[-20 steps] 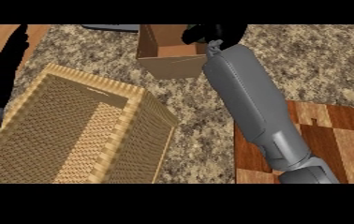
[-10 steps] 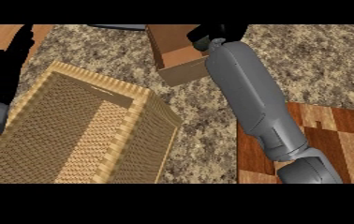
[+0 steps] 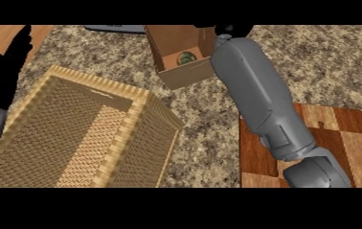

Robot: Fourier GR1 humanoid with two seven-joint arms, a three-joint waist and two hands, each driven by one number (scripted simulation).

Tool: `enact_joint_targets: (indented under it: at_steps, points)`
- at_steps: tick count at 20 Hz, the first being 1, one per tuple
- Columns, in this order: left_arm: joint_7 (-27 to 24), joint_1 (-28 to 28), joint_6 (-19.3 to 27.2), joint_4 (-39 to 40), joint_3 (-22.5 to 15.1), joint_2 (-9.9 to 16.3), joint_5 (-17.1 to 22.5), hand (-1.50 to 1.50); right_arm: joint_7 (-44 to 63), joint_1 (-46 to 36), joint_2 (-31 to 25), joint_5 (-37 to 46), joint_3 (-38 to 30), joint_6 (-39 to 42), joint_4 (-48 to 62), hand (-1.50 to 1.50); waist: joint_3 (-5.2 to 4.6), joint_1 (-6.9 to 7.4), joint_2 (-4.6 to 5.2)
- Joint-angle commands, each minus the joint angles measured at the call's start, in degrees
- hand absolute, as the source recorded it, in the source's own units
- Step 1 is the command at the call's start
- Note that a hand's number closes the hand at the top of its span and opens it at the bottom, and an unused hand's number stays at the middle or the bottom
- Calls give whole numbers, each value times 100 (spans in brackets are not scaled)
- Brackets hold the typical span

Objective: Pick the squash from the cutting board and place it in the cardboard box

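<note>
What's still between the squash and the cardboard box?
Nothing visible. The squash already sits inside the cardboard box, low against its near wall. The right hand shows just beyond the box's right edge, mostly cut off, fingers unreadable.

Single head view looks steeply down at counter (image 3: 212,113).

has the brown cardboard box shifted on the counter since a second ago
Yes. The brown cardboard box now sits nearer the woven wicker basket, down the view, and a dark green squash shows inside it.
</note>
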Motion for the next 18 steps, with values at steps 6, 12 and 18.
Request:
enact_joint_targets:
  at_steps: [6, 12, 18]
  points:
    - [-197, 943, 226, 233, -131, -412, 67, 0, -844, 340, 18, -764, -203, -1001, -439, -150, -212, -366, -109]
    - [-367, 1288, 352, 406, 61, -334, 103, 0, -695, 852, 19, -757, -47, -876, -980, -150, -223, -716, -232]
    - [-370, 1662, 508, 216, 81, -368, 107, 0, -834, 2025, 19, -934, 300, -563, -1885, -150, -222, -918, -310]
